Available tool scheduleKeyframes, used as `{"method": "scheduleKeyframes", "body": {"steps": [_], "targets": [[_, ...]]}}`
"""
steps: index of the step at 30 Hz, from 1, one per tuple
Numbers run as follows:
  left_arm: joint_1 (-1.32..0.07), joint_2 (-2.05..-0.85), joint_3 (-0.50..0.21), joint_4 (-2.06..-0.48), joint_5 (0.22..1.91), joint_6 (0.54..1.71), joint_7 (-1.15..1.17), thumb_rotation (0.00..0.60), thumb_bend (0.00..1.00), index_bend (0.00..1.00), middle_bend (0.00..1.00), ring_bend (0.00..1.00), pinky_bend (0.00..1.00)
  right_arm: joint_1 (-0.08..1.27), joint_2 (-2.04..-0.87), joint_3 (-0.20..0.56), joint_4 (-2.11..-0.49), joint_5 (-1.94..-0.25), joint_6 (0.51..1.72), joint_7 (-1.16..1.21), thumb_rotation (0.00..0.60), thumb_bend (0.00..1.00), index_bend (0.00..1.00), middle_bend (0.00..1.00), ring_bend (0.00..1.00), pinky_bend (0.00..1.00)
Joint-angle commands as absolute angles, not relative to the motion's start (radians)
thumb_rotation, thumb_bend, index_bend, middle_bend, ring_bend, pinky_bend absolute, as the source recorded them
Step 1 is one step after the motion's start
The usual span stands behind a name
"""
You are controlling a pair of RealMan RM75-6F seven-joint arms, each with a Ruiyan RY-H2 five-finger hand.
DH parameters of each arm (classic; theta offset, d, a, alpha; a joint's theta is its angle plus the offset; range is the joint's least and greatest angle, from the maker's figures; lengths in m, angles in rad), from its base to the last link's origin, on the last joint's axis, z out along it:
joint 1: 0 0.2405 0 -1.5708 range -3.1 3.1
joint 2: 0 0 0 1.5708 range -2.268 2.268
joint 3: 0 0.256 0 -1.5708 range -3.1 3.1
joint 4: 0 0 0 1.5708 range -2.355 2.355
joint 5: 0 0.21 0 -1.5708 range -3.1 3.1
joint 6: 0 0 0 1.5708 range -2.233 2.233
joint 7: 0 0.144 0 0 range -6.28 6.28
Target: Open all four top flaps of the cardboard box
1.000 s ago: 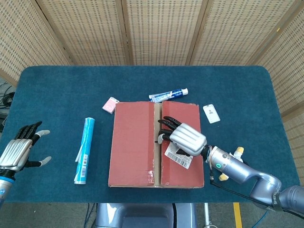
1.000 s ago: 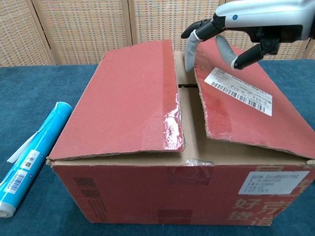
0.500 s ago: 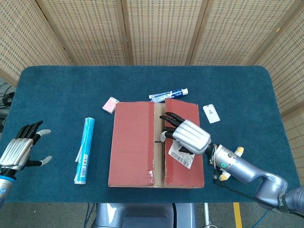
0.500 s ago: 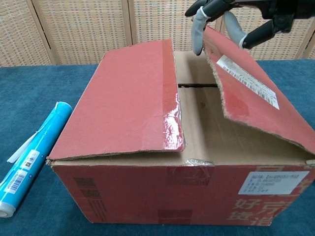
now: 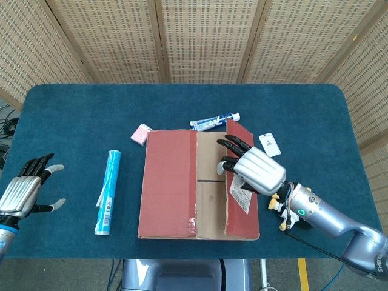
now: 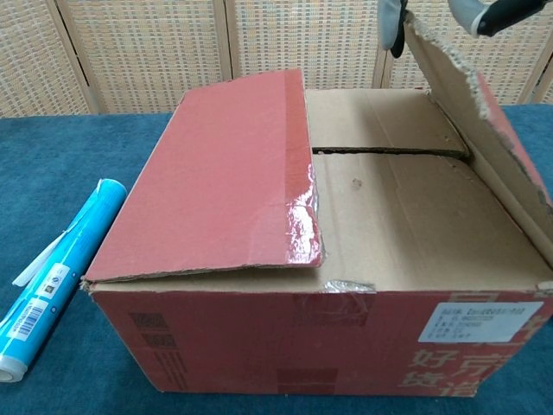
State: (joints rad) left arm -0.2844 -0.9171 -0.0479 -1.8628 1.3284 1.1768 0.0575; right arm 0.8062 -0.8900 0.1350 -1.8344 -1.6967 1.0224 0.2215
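Note:
The red cardboard box (image 5: 182, 227) stands mid-table. Its left top flap (image 5: 170, 182) lies flat and closed, shown also in the chest view as the left flap (image 6: 225, 173). My right hand (image 5: 251, 168) holds the free edge of the right top flap (image 5: 239, 209), which is raised steeply; the chest view shows this right flap (image 6: 497, 138) tilted up with fingertips (image 6: 393, 22) over its top edge. Beneath it the two brown inner flaps (image 6: 406, 216) lie closed with a slit between them. My left hand (image 5: 21, 193) hovers far left, fingers spread and holding nothing.
A blue roll (image 5: 108, 191) lies left of the box, also the blue roll (image 6: 56, 277) in the chest view. A small pink pack (image 5: 140, 134) lies at the box's back left corner, a toothpaste tube (image 5: 215, 120) behind the box and a white card (image 5: 270, 145) right of it.
My right hand has lifted the right flap from nearly flat to steeply raised, swinging it rightward and uncovering the inner flaps. The left hand has stayed put.

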Motion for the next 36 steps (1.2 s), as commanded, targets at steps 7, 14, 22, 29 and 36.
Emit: {"method": "scheduleKeyframes", "body": {"steps": [7,14,22,29,36], "targets": [[-0.287,-0.917,-0.045,-1.865,1.338,1.174,0.052,0.502,0.24,0.19,0.0,0.0,0.0,0.785,-0.839,0.144,-1.848,-1.678,1.029,0.196,0.6,1.0,0.41,0.44,0.01,0.0],[-0.288,-0.918,-0.047,-1.862,1.335,1.175,0.054,0.499,0.24,0.19,0.0,0.0,0.0,0.776,-0.804,0.152,-1.841,-1.666,1.025,0.189,0.6,1.0,0.41,0.44,0.01,0.0],[-0.293,-0.922,-0.047,-1.864,1.33,1.168,0.06,0.501,0.24,0.19,0.0,0.0,0.0,0.766,-0.777,0.153,-1.831,-1.658,1.009,0.18,0.6,1.0,0.41,0.44,0.01,0.0],[-0.296,-0.924,-0.049,-1.867,1.331,1.17,0.064,0.5,0.24,0.19,0.0,0.0,0.0,0.745,-0.764,0.163,-1.813,-1.636,1.024,0.149,0.6,1.0,0.41,0.44,0.01,0.0],[-0.296,-0.923,-0.049,-1.87,1.327,1.173,0.071,0.5,0.24,0.19,0.0,0.0,0.0,0.728,-0.74,0.169,-1.804,-1.62,1.028,0.148,0.6,1.0,0.41,0.44,0.01,0.0]]}}
